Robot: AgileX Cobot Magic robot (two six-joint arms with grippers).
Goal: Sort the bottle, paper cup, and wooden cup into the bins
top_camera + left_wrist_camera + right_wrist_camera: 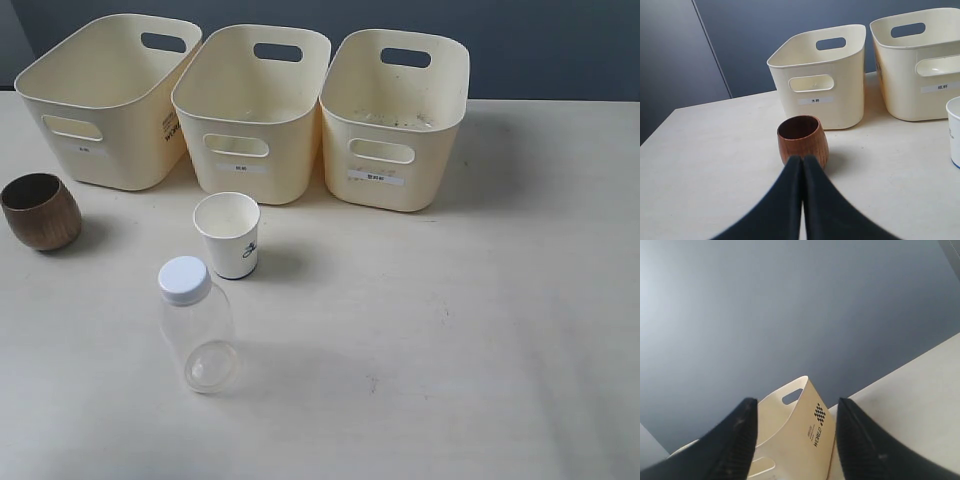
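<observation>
Three cream-yellow bins stand in a row at the back: left bin (105, 105), middle bin (252, 115), right bin (395, 120). The dark-brown wooden cup (40, 211) stands upright at the far left of the table. The white paper cup (228, 235) stands in front of the middle bin. The clear bottle (196, 325) with a white cap stands nearer the front. Neither arm shows in the exterior view. My left gripper (802, 160) is shut and empty, its tips just short of the wooden cup (802, 140). My right gripper (796, 412) is open, raised, with a bin (800, 440) beyond it.
The pale table (450, 340) stretches to the right and front of the objects. A dark blue-grey wall (540, 45) stands behind the bins. The left wrist view also shows two bins (822, 75) and the paper cup's edge (954, 130).
</observation>
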